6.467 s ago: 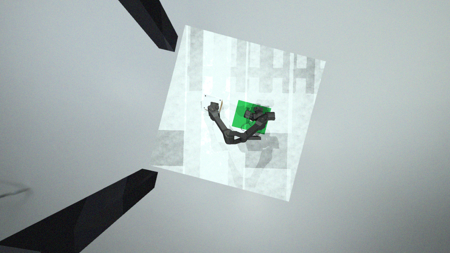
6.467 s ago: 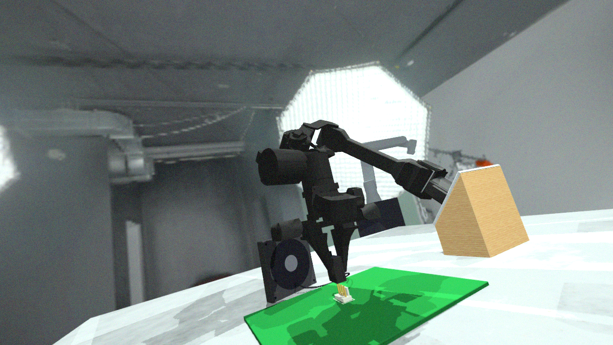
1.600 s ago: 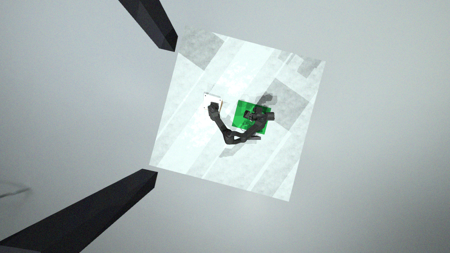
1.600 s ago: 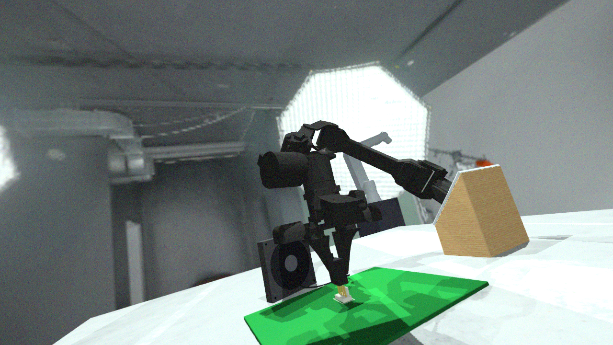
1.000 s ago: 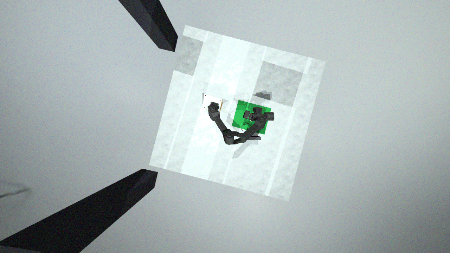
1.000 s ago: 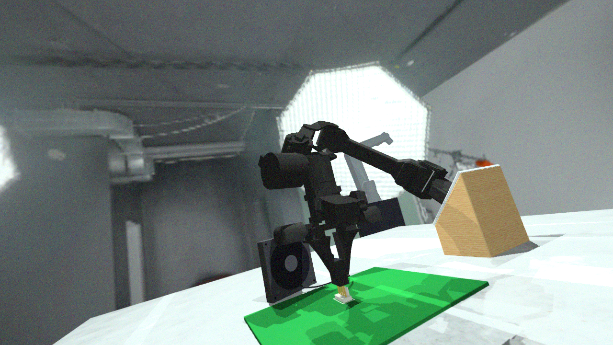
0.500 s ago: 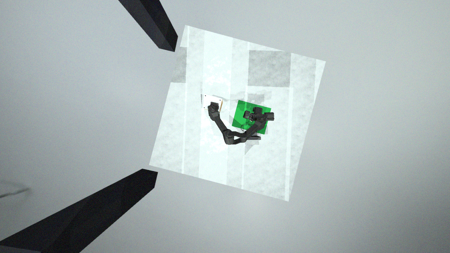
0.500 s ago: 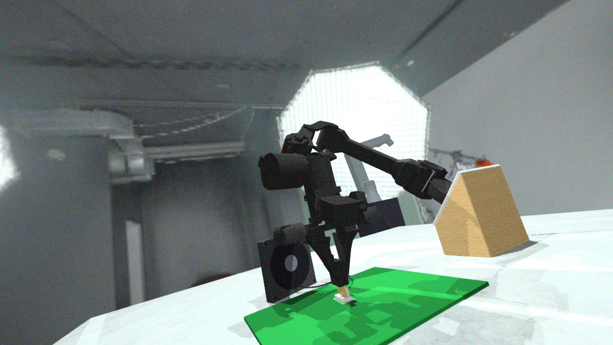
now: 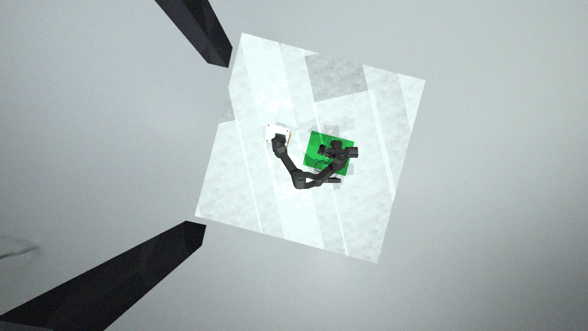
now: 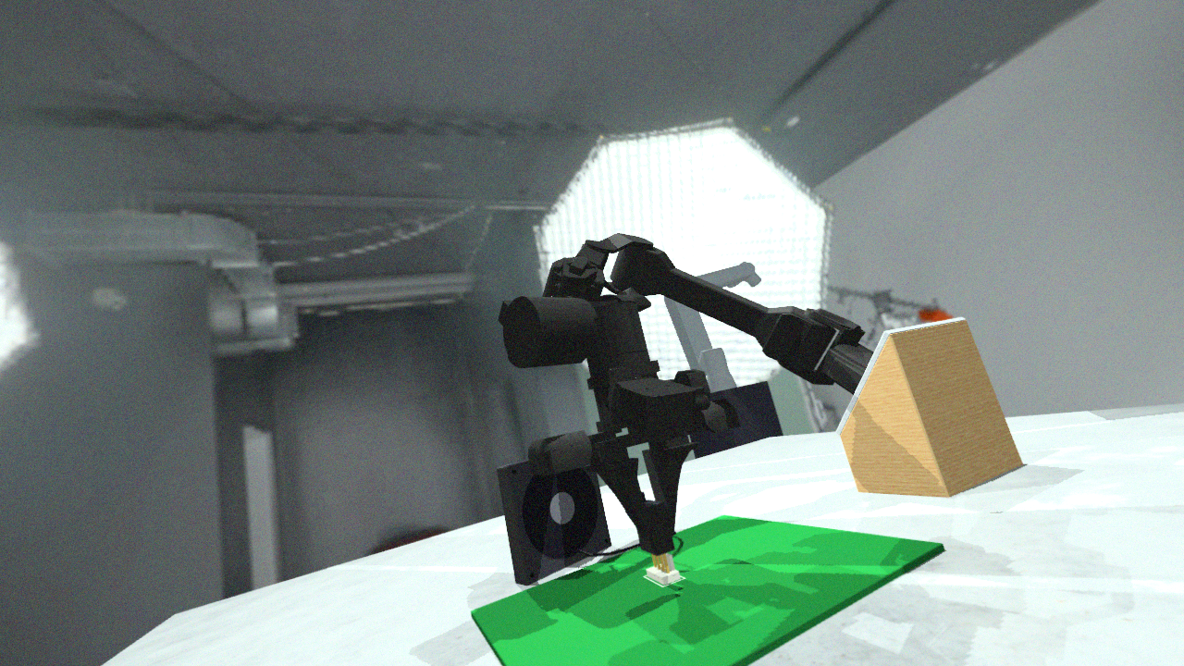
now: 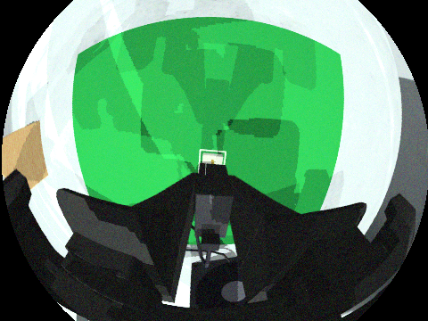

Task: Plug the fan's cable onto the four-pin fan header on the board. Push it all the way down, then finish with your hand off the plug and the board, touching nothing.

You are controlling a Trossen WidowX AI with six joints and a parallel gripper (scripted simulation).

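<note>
Pale, mottled surface [image 10: 1034, 530] carrying a green board [image 10: 828, 555], a black fan [image 10: 550, 513] standing at the board's edge, and a wooden wedge block [image 10: 927, 413] well apart. Hand [image 10: 658, 538] points straight down over the board, its fingers pinched narrow on the dark plug [image 10: 658, 542] of the fan's cable. Gold pins of the white four-pin header [image 10: 663, 574] show below the plug in the exterior view, so the plug appears to be directly above the header and not yet fully seated; whether it has begun to engage cannot be told. In the wrist view the header [image 11: 212, 157] lies just beyond the fingertips, centred between them. To perform the step well: keep the plug vertical and square to the pin row, press straight down without sideways drift until the pins are hidden, then open the hand and lift clear. A tilted push would likely bind or bend the pins.
</note>
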